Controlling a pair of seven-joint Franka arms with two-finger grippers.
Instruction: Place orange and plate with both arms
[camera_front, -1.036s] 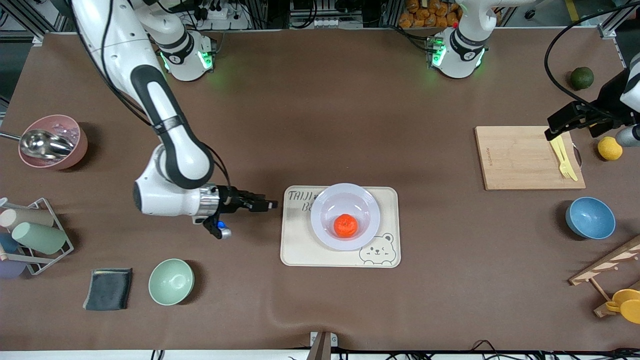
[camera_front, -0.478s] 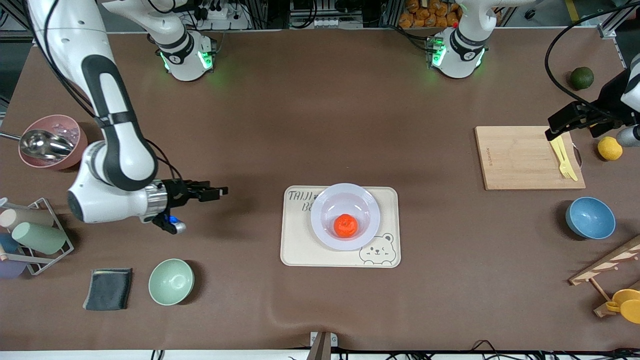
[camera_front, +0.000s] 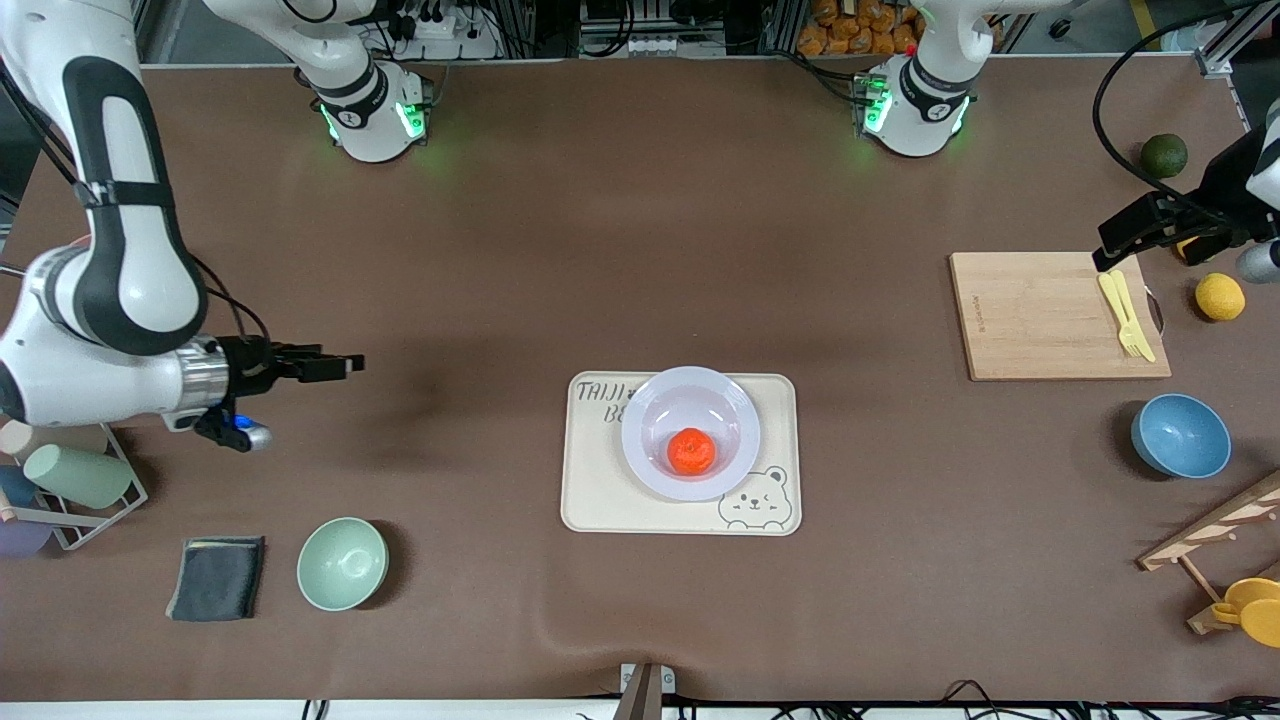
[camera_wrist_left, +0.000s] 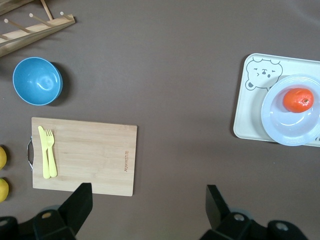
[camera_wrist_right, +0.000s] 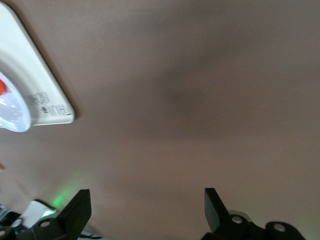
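Observation:
The orange (camera_front: 691, 451) lies in the well of the pale plate (camera_front: 655, 400), which rests on the cream bear-printed tray (camera_front: 600, 500) mid-table. The left wrist view shows the orange (camera_wrist_left: 298, 99), the plate (camera_wrist_left: 280, 132) and the tray (camera_wrist_left: 250, 122) too. My right gripper (camera_front: 340, 365) hangs open and empty over bare table, well off the tray toward the right arm's end. In its wrist view the gripper (camera_wrist_right: 147, 200) faces bare table, with the tray's corner (camera_wrist_right: 45, 95) at the edge. My left gripper (camera_front: 1105, 255) (camera_wrist_left: 147, 197) is open and empty over the cutting board's end.
A wooden cutting board (camera_front: 1040, 315) carries a yellow fork and knife (camera_front: 1125, 315). Beside it are a lemon (camera_front: 1220, 297), a dark green fruit (camera_front: 1165, 155), a blue bowl (camera_front: 1181, 435) and a wooden rack (camera_front: 1210, 530). Toward the right arm's end stand a green bowl (camera_front: 342, 563), a dark cloth (camera_front: 217, 577) and a cup rack (camera_front: 60, 470).
My right arm has drawn back from the tray toward its own end of the table, its jaws widening. The left gripper rose slightly. Orange and plate stayed put.

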